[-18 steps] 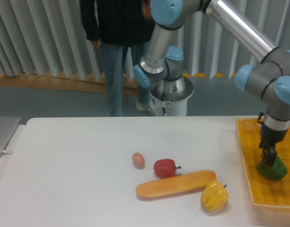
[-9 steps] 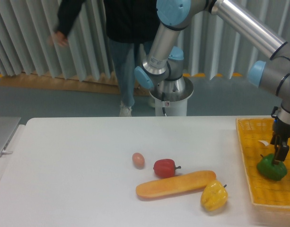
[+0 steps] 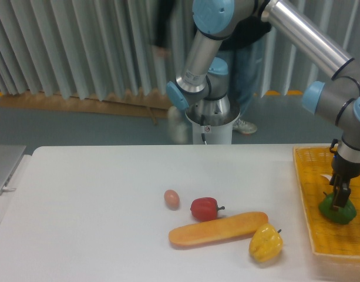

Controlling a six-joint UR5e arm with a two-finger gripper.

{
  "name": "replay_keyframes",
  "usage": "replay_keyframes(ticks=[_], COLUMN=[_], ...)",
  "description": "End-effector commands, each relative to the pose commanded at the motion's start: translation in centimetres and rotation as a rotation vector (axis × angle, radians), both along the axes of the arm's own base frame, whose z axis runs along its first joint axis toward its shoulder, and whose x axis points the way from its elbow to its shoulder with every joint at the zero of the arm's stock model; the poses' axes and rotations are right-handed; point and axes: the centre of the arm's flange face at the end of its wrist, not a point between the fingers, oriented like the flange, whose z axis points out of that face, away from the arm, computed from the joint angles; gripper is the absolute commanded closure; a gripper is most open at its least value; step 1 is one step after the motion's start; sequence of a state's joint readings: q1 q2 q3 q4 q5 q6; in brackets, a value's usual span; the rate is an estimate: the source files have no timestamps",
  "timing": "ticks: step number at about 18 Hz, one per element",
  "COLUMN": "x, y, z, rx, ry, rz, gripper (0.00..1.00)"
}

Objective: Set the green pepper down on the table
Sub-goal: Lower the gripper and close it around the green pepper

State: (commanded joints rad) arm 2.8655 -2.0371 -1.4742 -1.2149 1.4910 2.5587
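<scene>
A small, glossy dark-green pepper (image 3: 337,211) sat in the yellow woven basket tray (image 3: 320,235) at the right edge of the white desk (image 3: 97,211). The arm reached down from above, wrist vertical, its pincer (image 3: 338,200) open above the green pepper.

white table (image 3: 97,200), egg (image 3: 171,199) near centre, red pepper (image 3: 204,208) just at its 3 o'clock, long bread loaf (image 3: 218,229) below, yellow pepper (image 3: 265,242) touching loaf's right end, yellow woven tray (image 3: 326,235) at table's 3 o'clock edge
</scene>
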Motion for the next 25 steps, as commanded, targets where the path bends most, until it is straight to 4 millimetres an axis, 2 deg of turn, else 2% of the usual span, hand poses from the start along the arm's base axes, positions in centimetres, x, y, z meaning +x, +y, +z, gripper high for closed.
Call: replay_keyframes(ticks=[18,19,20,21,22,24,25], x=[-1.0,-0.9,-0.9,-0.9,-0.8,-0.7,-0.7], y=[-0.6,-0.6,-0.7,-0.7,-0.7,-0.6,-0.6], z=[-1.7,-1.8,-1.8,-1.8,-1.9,-1.9,-1.9], rx=[-0.034,-0.035,-0.039,-0.043,-0.049,-0.054,-0.055], ry=[0.015,0.011,0.012,0.013,0.013,0.015,0.015], rz=[0.019,0.035,0.042,0.041,0.041,0.038,0.038], gripper=[0.01,0.2,0.31,0.35,0.48,0.56,0.56])
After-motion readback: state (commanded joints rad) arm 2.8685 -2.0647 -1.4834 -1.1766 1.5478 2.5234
